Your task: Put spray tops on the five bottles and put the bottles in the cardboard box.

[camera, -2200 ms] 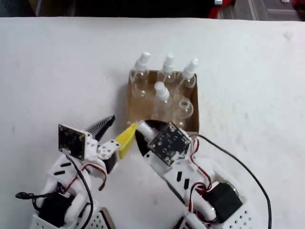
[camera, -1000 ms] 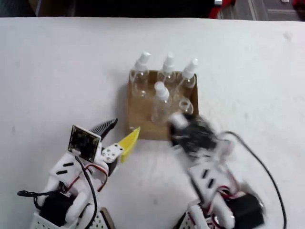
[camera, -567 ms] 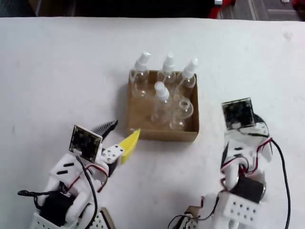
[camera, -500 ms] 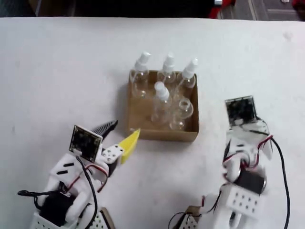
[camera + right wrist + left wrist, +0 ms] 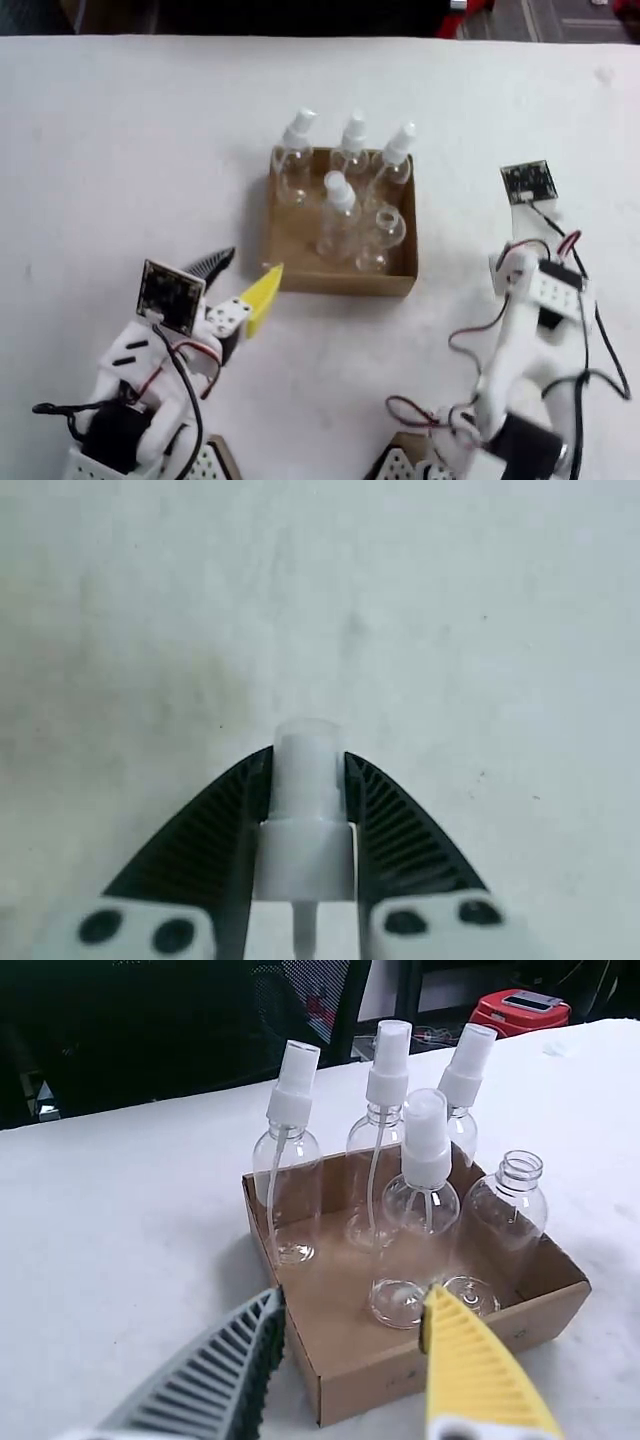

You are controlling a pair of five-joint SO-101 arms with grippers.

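The cardboard box sits mid-table with five clear bottles standing in it. Four carry white spray tops, such as the middle one. The bottle at the box's near right corner has a bare neck, also seen as the uncapped bottle. My left gripper hangs open just in front of the box's near wall, its yellow finger close to the near left corner. My right gripper is shut on a white spray top, pointing down at bare table. The right arm stands to the right of the box.
White tabletop surrounds the box, with open room to its left and far side. Cables trail around the right arm's base. The table's far edge meets a dark background.
The right arm has swung from the box's near edge out to its right and stretched farther back. The left arm has shifted only slightly.
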